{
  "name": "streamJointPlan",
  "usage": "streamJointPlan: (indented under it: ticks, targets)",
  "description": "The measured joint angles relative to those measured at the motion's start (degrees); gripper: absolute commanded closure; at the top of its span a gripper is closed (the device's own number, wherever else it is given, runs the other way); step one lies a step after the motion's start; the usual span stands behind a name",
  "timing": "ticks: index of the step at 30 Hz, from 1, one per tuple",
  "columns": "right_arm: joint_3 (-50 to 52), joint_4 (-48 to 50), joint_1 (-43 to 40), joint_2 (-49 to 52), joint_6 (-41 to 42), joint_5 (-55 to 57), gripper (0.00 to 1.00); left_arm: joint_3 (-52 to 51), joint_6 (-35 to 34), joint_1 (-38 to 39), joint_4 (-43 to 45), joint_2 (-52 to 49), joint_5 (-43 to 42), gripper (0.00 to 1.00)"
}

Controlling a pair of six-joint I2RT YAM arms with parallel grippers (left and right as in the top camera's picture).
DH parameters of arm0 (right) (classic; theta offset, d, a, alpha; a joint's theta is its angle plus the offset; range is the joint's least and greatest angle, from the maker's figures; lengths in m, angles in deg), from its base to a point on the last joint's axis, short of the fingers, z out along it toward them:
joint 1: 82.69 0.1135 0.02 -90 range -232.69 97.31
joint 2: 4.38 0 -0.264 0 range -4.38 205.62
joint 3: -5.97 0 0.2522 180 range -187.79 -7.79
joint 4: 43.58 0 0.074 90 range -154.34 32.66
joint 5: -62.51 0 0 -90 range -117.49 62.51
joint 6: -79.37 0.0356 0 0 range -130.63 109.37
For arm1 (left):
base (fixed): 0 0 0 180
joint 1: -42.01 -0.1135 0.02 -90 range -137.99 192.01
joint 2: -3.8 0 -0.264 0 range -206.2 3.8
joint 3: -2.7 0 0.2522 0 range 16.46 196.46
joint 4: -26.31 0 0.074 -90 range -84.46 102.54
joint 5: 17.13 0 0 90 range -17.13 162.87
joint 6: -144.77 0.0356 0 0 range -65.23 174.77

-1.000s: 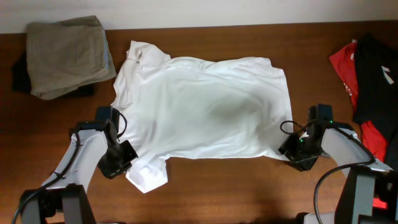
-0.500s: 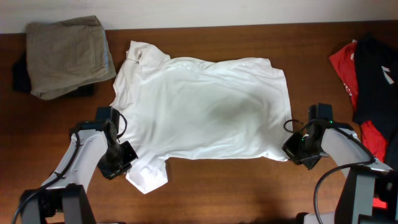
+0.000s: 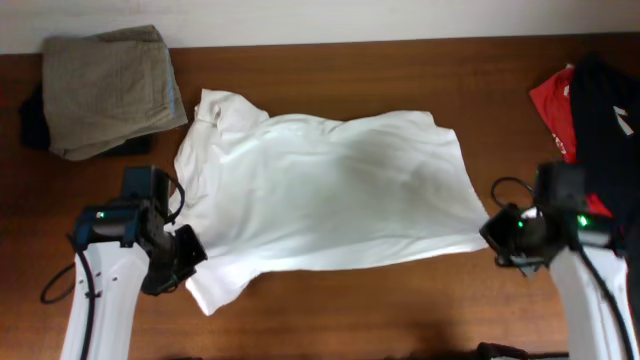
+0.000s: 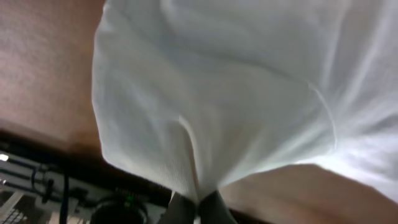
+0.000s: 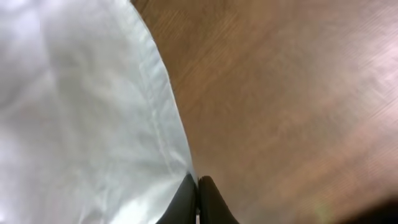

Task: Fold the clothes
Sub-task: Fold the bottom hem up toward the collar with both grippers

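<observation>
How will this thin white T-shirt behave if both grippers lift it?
Probably floppy: the thin white T-shirt drapes in folds from the left gripper. Likely light: the right gripper holds it by one pinched corner.

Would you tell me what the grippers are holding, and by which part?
Both hold the white T-shirt: left gripper by its near sleeve, right gripper by a hem corner.

Wooden table [image 3: 400, 310]: white T-shirt [image 3: 330, 190], khaki garment [image 3: 105, 85], red-black garments [image 3: 592, 110]
</observation>
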Motion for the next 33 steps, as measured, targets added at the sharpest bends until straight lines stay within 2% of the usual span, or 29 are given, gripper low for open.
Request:
streamJointPlan:
  ticks: [3,7,12,19,24,25,26,27,28,29,30,31,33]
  targets:
    - [-0.1,-2.8,0.0,-6.7,0.0,0.7,0.96,0.0,0.0,0.0,-0.5,1.2,0.0,0.99]
    - [-0.2,0.7,0.0,-9.2,0.0,1.1,0.96,0.1,-0.3,0.0,8.6,3.4,0.0,0.99]
    - [-0.2,6.9,0.0,0.2,0.0,1.5,0.96,0.3,-1.8,0.0,21.2,-0.6,0.0,0.99]
    - [-0.2,16.0,0.0,15.4,0.0,1.5,0.96,0.3,-2.2,0.4,36.0,-16.9,0.0,0.99]
    - [-0.2,23.8,0.1,21.0,0.0,1.5,0.96,0.3,-2.2,0.9,45.2,-24.2,0.0,0.99]
    - [-0.2,26.1,0.7,21.7,0.0,1.7,0.96,0.3,-2.2,0.9,47.2,-25.4,0.0,0.96]
    - [-0.2,26.9,1.2,22.1,0.0,1.9,0.89,0.3,-2.2,0.9,48.2,-26.2,0.0,0.8]
    - [-0.2,27.9,2.4,22.7,0.0,3.0,0.63,0.4,-2.1,0.9,49.6,-26.9,0.1,0.31]
    - [-0.2,28.4,3.3,23.1,-0.2,3.8,0.43,0.4,-2.3,0.9,49.8,-27.4,0.1,0.04]
    - [-0.2,28.7,4.4,23.6,0.0,4.7,0.2,0.4,-2.2,0.9,49.9,-27.9,0.3,0.01]
    - [-0.2,28.8,5.5,23.8,-0.1,5.7,0.05,0.4,-2.4,0.9,49.9,-28.4,1.0,0.01]
    - [-0.2,28.9,6.1,23.8,-0.1,6.1,0.0,0.4,-2.4,0.9,49.9,-28.5,1.7,0.01]
    - [-1.8,26.1,6.4,23.9,-1.2,7.0,0.01,0.7,-2.4,0.9,49.0,-28.5,4.0,0.01]
